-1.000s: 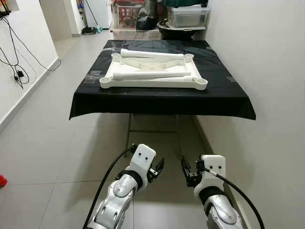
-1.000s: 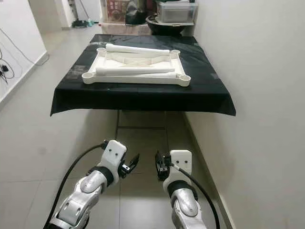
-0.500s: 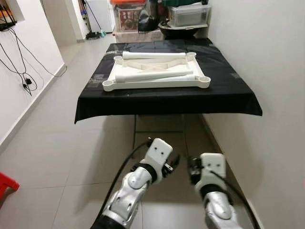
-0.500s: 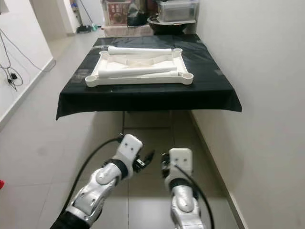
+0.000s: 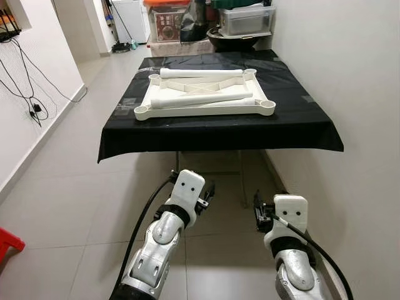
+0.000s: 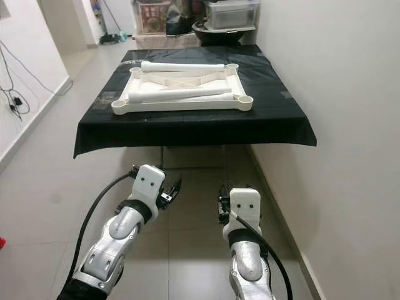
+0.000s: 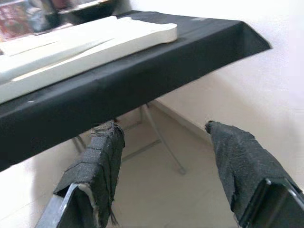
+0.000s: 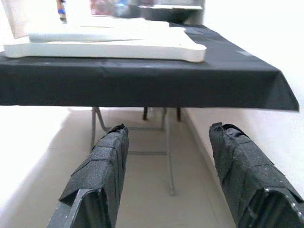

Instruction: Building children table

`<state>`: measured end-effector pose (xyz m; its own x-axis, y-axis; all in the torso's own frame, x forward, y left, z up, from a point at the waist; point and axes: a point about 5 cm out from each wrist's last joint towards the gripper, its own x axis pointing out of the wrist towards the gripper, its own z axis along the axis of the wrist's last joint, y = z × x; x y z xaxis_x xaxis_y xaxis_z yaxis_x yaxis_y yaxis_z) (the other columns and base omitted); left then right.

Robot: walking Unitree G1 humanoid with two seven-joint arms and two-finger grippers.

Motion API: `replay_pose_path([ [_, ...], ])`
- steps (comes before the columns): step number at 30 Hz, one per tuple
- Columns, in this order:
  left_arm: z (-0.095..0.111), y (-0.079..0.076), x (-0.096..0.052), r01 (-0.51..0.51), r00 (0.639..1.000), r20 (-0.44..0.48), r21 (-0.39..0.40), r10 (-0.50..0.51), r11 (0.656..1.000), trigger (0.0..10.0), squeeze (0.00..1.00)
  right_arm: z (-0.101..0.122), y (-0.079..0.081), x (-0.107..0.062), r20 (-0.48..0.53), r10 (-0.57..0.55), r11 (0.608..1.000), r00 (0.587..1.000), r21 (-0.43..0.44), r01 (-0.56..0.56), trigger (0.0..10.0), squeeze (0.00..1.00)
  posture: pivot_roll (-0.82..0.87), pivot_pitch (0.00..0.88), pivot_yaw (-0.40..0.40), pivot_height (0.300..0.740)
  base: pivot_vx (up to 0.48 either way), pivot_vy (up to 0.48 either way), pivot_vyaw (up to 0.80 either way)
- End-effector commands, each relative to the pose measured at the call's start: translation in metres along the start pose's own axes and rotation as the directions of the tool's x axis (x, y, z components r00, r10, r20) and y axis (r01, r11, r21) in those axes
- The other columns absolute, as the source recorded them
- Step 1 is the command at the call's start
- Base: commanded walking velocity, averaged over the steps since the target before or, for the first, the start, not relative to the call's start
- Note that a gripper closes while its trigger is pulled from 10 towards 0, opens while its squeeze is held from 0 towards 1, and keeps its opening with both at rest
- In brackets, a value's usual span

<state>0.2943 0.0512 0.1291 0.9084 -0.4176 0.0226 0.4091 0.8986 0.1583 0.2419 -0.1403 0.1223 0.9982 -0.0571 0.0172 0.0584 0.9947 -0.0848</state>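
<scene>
I saw the tabletop (image 5: 204, 100) upside down on the black table (image 5: 300, 122) — both grippers, left (image 5: 206, 199) and right (image 5: 257, 211), hung low before it, fingers apart, holding nothing.

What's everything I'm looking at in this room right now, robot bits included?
Tabletop panel: one, white, lying flat on the cloth, a round socket at each corner.
Table legs: several, white tubes, lying across the panel.
Work table: one, under a black cloth, beside the right wall.
Storage boxes: several, clear and grey, stacked beyond the table.
Cables: black, hanging on the left wall.
Red object: one, on the floor at far left.
Left gripper: black fingers open, low before the table.
Right gripper: black fingers open, low before the table.
</scene>
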Motion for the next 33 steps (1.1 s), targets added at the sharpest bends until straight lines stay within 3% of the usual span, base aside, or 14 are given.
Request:
replay_pose_path([
  [1,-0.005,-0.003,-0.001,0.034,0.999,-0.01,0.009,-0.034,0.999,10.0,0.0,0.001,0.005,0.001,0.008,0.037,0.999,0.999,0.012,-0.037,10.0,0.0,0.02,0.0,-0.019,0.74,0.0,0.0,0.0],
  [4,-0.004,-0.01,0.001,0.088,0.996,-0.003,0.073,-0.088,0.993,10.0,0.0,-0.001,0.011,-0.001,0.017,0.083,0.997,0.996,0.009,-0.083,10.0,0.0,0.02,0.0,-0.028,0.74,0.0,0.0,0.0],
  [10,-0.01,-0.012,0.001,0.083,0.996,-0.039,0.019,-0.083,0.996,10.0,0.0,-0.001,0.013,-0.002,0.03,0.077,0.997,0.997,-0.012,-0.077,10.0,0.0,0.02,0.0,-0.025,0.74,0.0,0.0,0.27],
  [16,-0.014,0.003,0.004,-0.029,0.997,-0.066,-0.044,0.026,0.999,10.0,0.0,-0.004,0.002,0.004,0.011,0.009,1.0,1.0,0.01,-0.009,10.0,0.0,0.02,0.0,-0.038,0.74,0.0,0.0,0.66],
  [29,-0.012,-0.003,0.006,0.029,0.999,-0.043,-0.011,-0.029,1.0,10.0,0.0,-0.009,0.006,0.006,-0.028,0.043,0.999,0.999,0.025,-0.042,10.0,0.0,0.02,0.0,-0.013,0.74,0.0,0.0,0.0],
  [33,-0.01,-0.004,0.006,0.03,0.999,-0.034,-0.013,-0.031,0.999,10.0,0.0,-0.009,0.01,0.005,-0.022,0.056,0.998,0.998,0.006,-0.056,10.0,0.0,0.02,0.0,-0.015,0.74,0.0,0.0,0.6],
])
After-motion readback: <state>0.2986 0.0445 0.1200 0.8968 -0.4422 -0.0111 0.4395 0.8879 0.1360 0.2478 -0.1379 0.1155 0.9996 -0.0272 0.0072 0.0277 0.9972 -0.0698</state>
